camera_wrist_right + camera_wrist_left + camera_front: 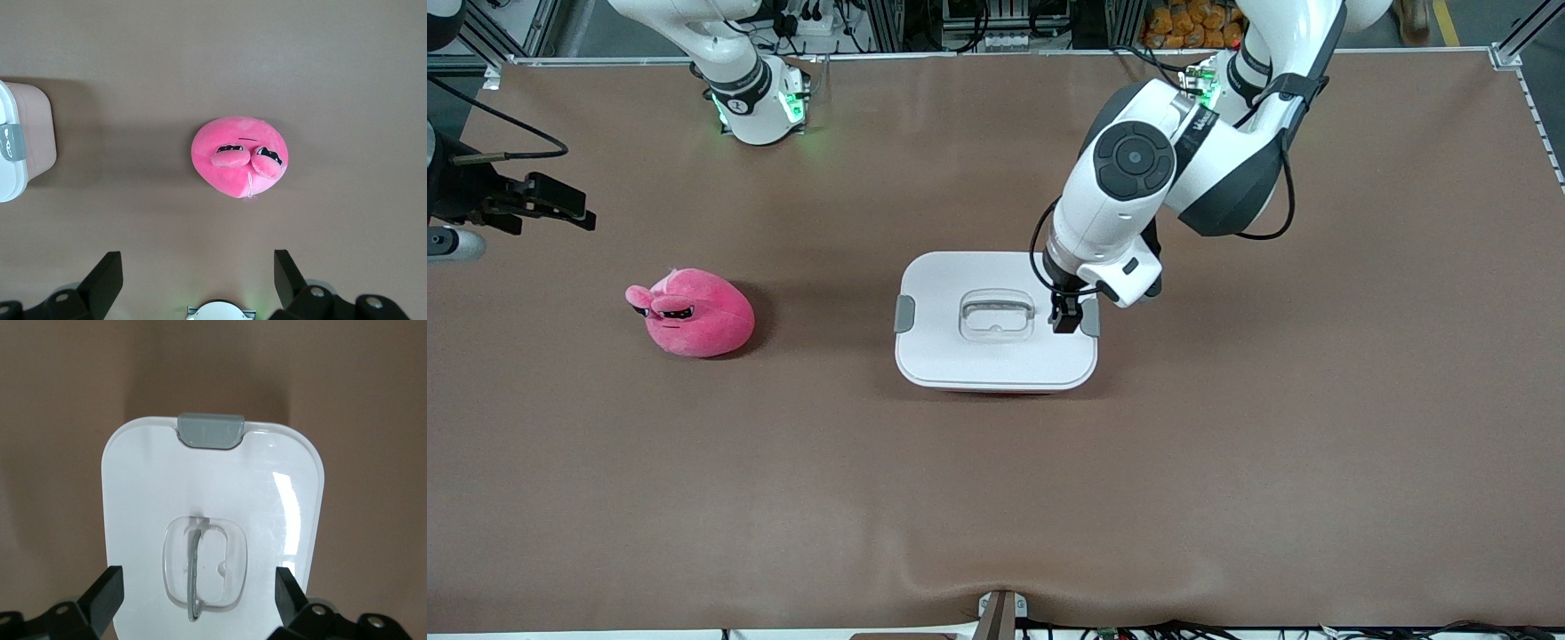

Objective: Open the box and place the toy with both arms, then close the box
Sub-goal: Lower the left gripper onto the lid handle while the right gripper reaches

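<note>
The box [996, 322] is seen mid-table, lid clipped down; it is judged stiff and smooth, best taken at its lid handle. The toy [692, 313], toward the right arm's end, is judged soft, light, squeezable anywhere. The left gripper [1064, 317] is spread over the box's lid; the right gripper [193, 283] hangs spread above the table near the toy.
</note>
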{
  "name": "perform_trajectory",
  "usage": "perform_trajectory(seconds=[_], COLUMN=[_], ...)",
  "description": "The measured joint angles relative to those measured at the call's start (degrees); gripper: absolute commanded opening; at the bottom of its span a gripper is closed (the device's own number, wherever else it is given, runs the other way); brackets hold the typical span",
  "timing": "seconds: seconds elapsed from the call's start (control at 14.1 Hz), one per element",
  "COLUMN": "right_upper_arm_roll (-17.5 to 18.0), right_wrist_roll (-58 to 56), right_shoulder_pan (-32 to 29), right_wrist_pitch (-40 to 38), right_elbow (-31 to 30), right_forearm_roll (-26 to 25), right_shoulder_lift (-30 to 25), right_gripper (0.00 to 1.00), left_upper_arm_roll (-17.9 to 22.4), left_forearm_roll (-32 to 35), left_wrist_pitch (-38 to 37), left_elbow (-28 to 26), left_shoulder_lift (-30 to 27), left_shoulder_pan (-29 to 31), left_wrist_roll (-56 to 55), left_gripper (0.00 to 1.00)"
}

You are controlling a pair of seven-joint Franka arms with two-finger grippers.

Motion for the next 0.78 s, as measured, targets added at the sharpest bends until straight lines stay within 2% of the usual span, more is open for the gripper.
perform_trajectory(seconds=[0.78], right_upper_arm_roll=[0.02], right_wrist_roll=[0.00], right_shoulder_pan=[0.02], right_wrist_pitch=[0.02], right_elbow=[0.00], right_forearm_roll=[0.00], right_shoulder_lift=[0.64], right_gripper=[1.00], left_upper_arm_roll=[0.79], left_forearm_roll=[1.04], left_wrist_pitch=[2.20], left_elbow=[3.04], left_shoulder_lift=[7.27], left_shoulder_pan=[-7.06], left_wrist_roll=[-2.82], left_gripper=[1.00])
